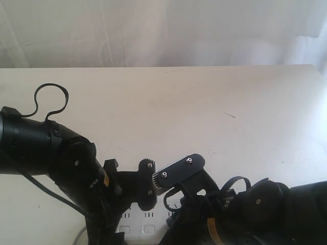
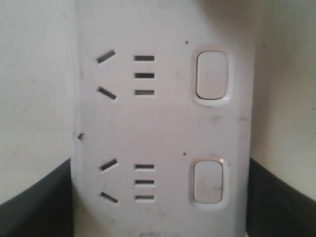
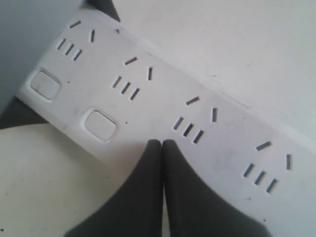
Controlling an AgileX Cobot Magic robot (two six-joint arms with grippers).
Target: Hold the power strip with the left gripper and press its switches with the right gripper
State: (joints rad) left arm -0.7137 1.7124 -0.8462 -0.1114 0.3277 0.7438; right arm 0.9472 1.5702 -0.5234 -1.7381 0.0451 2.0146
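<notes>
The white power strip [image 2: 163,128] lies flat on the table, and only a short piece of it [image 1: 139,223] shows under the arms in the exterior view. My left gripper [image 2: 160,160] is shut on it, a dark finger [image 2: 34,202] pressed to each long side. Two switches [image 2: 212,76] [image 2: 208,181] lie between those fingers. My right gripper [image 3: 162,143] is shut, its fingertips together over the strip's switch row just past two visible switches [image 3: 100,123] [image 3: 44,84]. What lies under the tips is hidden. Its silver-grey block [image 1: 179,171] shows from outside.
The pale table [image 1: 230,112] stretches back to a white curtain [image 1: 163,30]. Both black arms crowd the near edge, the left one [image 1: 46,148] with its looped cable. A grey curve, perhaps the cord [image 1: 79,236], shows at bottom left.
</notes>
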